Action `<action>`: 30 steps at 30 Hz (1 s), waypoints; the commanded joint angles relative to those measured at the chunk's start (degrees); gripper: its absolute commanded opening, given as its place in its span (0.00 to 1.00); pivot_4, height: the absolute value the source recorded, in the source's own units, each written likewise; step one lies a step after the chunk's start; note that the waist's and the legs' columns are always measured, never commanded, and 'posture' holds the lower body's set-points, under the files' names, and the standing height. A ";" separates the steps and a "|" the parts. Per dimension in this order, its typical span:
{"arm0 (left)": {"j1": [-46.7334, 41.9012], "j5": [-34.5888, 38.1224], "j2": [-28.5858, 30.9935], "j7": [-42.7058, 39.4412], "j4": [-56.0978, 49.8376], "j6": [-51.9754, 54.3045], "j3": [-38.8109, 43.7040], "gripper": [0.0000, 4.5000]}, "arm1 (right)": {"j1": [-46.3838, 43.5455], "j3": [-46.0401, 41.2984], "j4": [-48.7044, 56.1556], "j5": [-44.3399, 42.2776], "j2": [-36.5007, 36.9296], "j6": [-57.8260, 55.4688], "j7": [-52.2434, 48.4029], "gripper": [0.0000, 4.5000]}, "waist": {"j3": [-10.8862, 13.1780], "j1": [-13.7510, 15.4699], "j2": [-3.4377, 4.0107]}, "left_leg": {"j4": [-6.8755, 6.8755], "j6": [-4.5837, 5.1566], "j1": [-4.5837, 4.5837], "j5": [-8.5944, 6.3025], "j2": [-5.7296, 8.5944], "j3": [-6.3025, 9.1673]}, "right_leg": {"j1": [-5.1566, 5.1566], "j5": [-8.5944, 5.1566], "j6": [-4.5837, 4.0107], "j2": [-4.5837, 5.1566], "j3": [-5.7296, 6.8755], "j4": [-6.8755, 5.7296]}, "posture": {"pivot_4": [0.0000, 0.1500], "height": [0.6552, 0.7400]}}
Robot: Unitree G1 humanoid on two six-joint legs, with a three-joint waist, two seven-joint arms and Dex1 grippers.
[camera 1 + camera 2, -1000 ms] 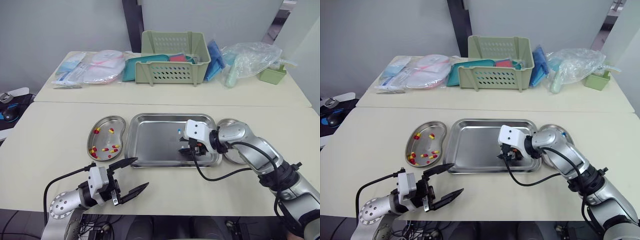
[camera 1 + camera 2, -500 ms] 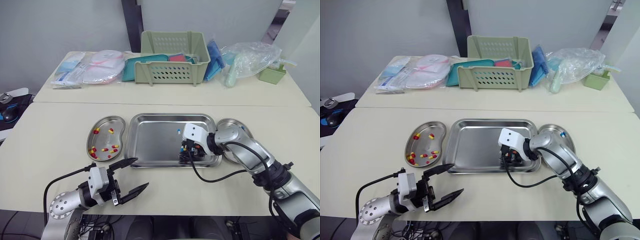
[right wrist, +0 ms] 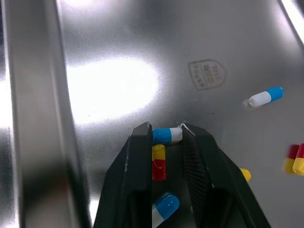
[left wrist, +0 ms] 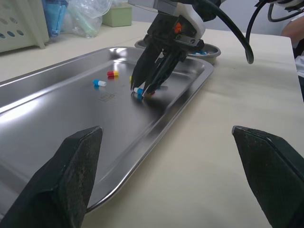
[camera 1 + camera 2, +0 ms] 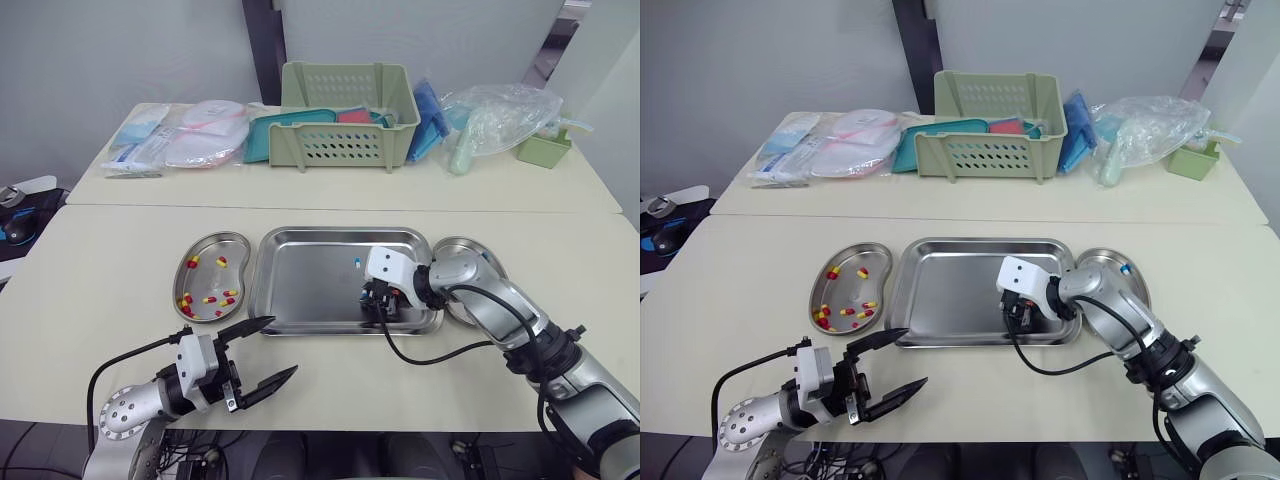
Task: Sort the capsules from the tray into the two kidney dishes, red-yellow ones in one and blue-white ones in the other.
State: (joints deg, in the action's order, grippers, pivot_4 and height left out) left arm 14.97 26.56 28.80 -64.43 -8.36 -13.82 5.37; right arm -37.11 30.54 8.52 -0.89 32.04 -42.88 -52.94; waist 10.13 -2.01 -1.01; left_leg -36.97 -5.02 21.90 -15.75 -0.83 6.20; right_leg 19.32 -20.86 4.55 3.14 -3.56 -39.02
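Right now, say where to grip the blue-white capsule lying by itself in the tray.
Pinch the lone blue-white capsule across its middle, coming straight down: it lies flat on the tray floor, bare metal along both long sides.

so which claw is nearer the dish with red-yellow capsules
Left. The left claw hangs open off the near side of the dish; the right claw is across the tray, pinching a blue-white capsule.
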 commanded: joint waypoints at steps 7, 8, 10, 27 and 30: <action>0.28 -0.07 -0.02 0.47 -0.30 -1.21 -0.17 1.00 | -0.60 -0.47 1.18 0.69 -0.78 3.61 -0.80 0.14 | 0.02 0.00 0.01 | 0.01 0.00 0.01 0.00 0.00 0.00 | 0.01 0.00 0.00 0.00 0.00 0.00 | 1.00 1.00; 0.29 -0.07 -0.03 0.46 -0.31 -1.25 -0.17 1.00 | -0.80 -0.76 1.53 0.57 -0.88 3.71 -0.82 0.14 | 0.02 0.00 0.01 | 0.01 0.00 0.01 0.00 0.00 0.00 | 0.01 0.00 0.00 0.00 0.00 0.00 | 1.00 1.00; 0.18 -0.04 -0.04 0.44 -0.36 -1.25 -0.23 1.00 | -1.55 -1.82 3.37 -0.31 -1.02 2.61 -1.08 0.14 | 0.02 0.00 0.02 | 0.01 0.00 0.01 0.00 0.00 0.00 | 0.01 0.00 0.00 0.00 0.00 0.01 | 1.00 1.00; -1.96 2.44 2.28 -7.66 -0.46 -1.11 -3.22 1.00 | 24.63 -37.38 32.88 -16.44 18.67 -9.44 -3.10 0.14 | 0.13 0.18 0.05 | 0.02 0.01 0.14 0.00 0.02 0.03 | 0.00 0.00 0.00 0.01 0.06 0.08 | 1.00 1.00; -3.01 2.82 2.47 -9.18 0.36 -0.96 -3.49 1.00 | 30.84 -43.33 32.37 -16.63 21.06 -8.43 -2.73 0.14 | 0.13 0.16 0.05 | 0.03 0.01 0.10 -0.01 0.02 -0.02 | -0.02 0.00 0.00 0.00 0.02 0.07 | 1.00 1.00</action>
State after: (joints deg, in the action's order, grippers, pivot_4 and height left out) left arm 12.18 28.22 30.76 -72.37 -7.99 -14.16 2.11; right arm -7.10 -9.17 39.66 -17.01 52.14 -52.16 -55.95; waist 10.26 -1.84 -0.96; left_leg -36.94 -5.01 22.00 -15.75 -0.81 6.18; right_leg 19.29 -20.87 4.55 3.14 -3.55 -38.95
